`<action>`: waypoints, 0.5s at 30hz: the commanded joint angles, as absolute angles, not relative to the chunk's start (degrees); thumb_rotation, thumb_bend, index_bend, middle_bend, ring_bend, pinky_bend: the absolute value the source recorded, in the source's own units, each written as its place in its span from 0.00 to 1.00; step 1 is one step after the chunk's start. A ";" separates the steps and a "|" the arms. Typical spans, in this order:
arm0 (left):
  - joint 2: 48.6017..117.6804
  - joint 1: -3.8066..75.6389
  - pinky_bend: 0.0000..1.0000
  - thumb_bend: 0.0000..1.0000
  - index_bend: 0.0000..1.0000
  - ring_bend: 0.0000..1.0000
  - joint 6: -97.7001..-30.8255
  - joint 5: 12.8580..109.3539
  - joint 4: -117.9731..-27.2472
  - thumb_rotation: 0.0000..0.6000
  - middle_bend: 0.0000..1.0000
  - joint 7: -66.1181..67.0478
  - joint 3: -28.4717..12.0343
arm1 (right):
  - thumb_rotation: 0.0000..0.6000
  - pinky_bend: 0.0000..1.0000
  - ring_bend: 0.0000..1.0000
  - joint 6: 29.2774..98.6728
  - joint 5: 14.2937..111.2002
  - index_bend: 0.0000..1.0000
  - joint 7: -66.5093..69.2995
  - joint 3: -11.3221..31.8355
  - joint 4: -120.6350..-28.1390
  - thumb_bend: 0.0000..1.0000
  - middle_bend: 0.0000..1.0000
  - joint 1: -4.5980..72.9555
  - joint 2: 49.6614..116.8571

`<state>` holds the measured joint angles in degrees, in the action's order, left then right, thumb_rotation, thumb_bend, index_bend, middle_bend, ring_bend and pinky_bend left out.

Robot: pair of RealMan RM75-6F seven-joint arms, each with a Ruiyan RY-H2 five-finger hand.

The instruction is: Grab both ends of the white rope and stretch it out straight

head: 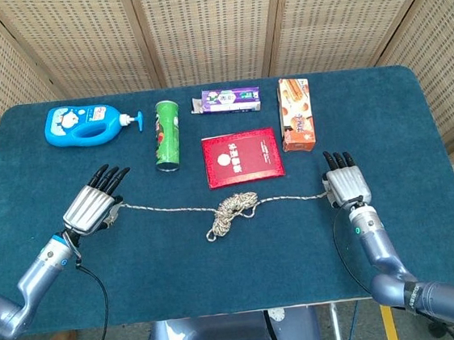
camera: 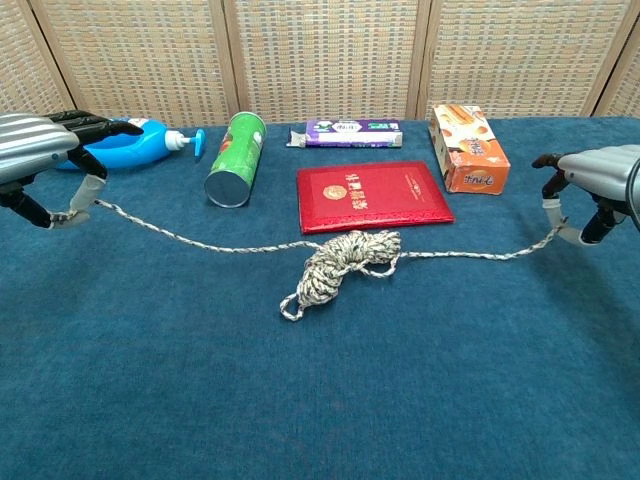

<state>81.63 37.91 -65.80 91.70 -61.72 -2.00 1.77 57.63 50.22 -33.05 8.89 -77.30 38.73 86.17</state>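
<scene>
Left arm: reaches in from the lower left corner of the head view, forearm angled up and to the right over the table's left side.
Left hand (head: 91, 206): back turned up, dark fingers (head: 107, 176) stretched forward and lightly fanned; thumb and a finger pinch one end of the white rope (head: 229, 209) beneath the palm.
Right arm: comes in from the lower right, forearm rising toward the table's right side, wrist nearly straight.
Right hand (head: 345, 184): back turned up, fingers pointing away from the robot; its thumb side pinches the rope's other end, seen near the right edge of the chest view (camera: 590, 190).
</scene>
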 commanded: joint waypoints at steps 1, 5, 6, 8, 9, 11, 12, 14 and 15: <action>79.84 36.32 0.00 0.00 0.00 0.00 -68.29 90.37 -64.61 1.00 0.00 -4.90 0.52 | 1.00 0.00 0.00 59.60 52.76 0.03 -30.53 9.44 -79.70 0.07 0.00 37.78 84.74; 76.51 33.59 0.00 0.00 0.00 0.00 -71.99 88.79 -69.17 1.00 0.00 -5.86 -0.58 | 1.00 0.00 0.00 64.05 58.22 0.00 -26.50 9.28 -82.39 0.04 0.00 35.58 82.55; 75.38 32.51 0.00 0.00 0.00 0.00 -73.03 88.08 -70.78 1.00 0.00 -5.76 -0.81 | 1.00 0.00 0.00 65.65 60.12 0.00 -24.78 9.12 -83.12 0.04 0.00 34.65 81.81; 73.65 30.78 0.00 0.00 0.00 0.00 -74.18 86.54 -73.33 1.00 0.00 -5.28 -1.12 | 1.00 0.00 0.00 67.90 62.98 0.00 -22.33 8.60 -83.78 0.04 0.00 33.19 80.82; 72.82 29.81 0.00 0.00 0.00 0.00 -74.89 85.77 -74.68 1.00 0.00 -5.01 -1.25 | 1.00 0.00 0.00 69.09 64.35 0.00 -21.09 8.29 -84.00 0.04 0.00 32.40 80.35; 71.67 28.07 0.00 0.00 0.00 0.00 -76.23 84.58 -76.68 1.00 0.00 -4.68 -1.42 | 1.00 0.00 0.00 71.17 66.79 0.00 -18.63 7.73 -84.28 0.04 0.00 30.93 79.70; 71.21 27.08 0.00 0.00 0.00 0.00 -76.92 84.00 -77.44 1.00 0.00 -4.79 -1.39 | 1.00 0.00 0.00 72.42 68.06 0.00 -17.35 7.44 -84.49 0.03 0.00 30.10 79.29; 70.40 24.73 0.00 0.00 0.00 0.00 -78.40 82.79 -78.84 1.00 0.00 -5.08 -1.10 | 1.00 0.00 0.00 75.09 70.95 0.00 -14.74 6.28 -84.47 0.02 0.00 28.07 78.75; 70.15 23.19 0.00 0.00 0.00 0.00 -79.45 82.16 -79.27 1.00 0.00 -5.14 -0.79 | 1.00 0.00 0.00 76.71 72.64 0.00 -13.59 5.34 -84.28 0.01 0.00 26.75 78.41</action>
<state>71.29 25.73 -77.45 83.79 -77.75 -5.02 -1.04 73.91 69.67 -15.96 7.01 -83.99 29.30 79.55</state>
